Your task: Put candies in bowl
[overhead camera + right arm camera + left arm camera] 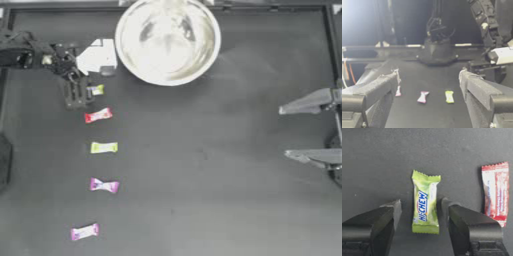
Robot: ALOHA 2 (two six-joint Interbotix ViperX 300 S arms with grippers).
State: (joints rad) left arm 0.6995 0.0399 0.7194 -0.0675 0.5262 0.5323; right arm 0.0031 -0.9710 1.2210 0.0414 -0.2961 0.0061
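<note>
The large shiny silvery metal bowl [167, 41] sits at twelve o'clock on the dark table [214, 200]. At ten o'clock the left gripper [79, 94] hangs over a yellow-green twist-wrapped candy [425, 204], jaws apart on either side, not touching it. Just beside it lies the red candy [98, 115], then a second yellow-green candy [103, 147] and two pink-purple candies [103, 185] toward seven o'clock. The right gripper [300, 132] waits at three o'clock, jaws spread wide.

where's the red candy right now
In the top view the red candy lies on the table's left side, second in the column of sweets, just below the yellow-green candy framed by the open left gripper and above another yellow-green one.
</note>
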